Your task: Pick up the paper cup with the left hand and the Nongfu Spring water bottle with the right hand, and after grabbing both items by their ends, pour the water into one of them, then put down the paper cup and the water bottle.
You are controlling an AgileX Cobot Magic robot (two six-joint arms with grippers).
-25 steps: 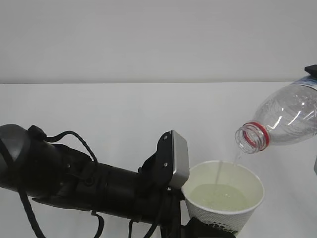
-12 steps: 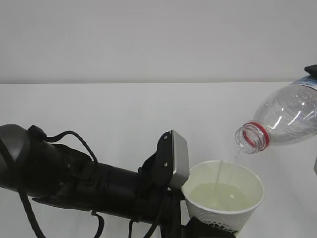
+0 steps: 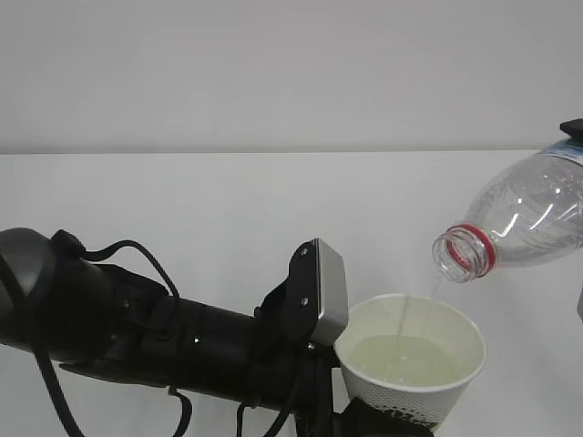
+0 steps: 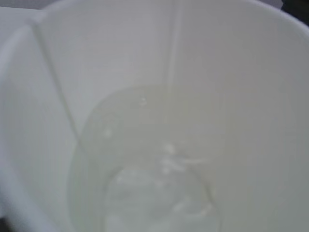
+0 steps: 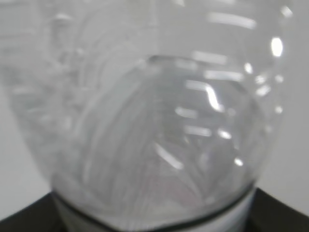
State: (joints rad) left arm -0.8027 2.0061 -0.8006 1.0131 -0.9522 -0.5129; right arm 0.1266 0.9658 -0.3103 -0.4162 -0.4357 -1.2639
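Observation:
The white paper cup is held at the end of my black left arm, whose gripper is shut on its lower part at the bottom edge of the exterior view. Pale greenish water lies in the cup. The left wrist view is filled by the cup's cream inside and rippling water. The clear Nongfu Spring water bottle hangs tilted, its red-ringed mouth above the cup's rim. A thin stream falls into the cup. My right gripper holds the bottle's far end; only one black finger shows.
A white table runs back to a pale wall. A grey block on the left wrist sits right beside the cup's rim. The right wrist view is filled by the blurred ribbed bottle.
The thin stream keeps running from the bottle into the cup. Neither arm, the cup nor the bottle has visibly moved.

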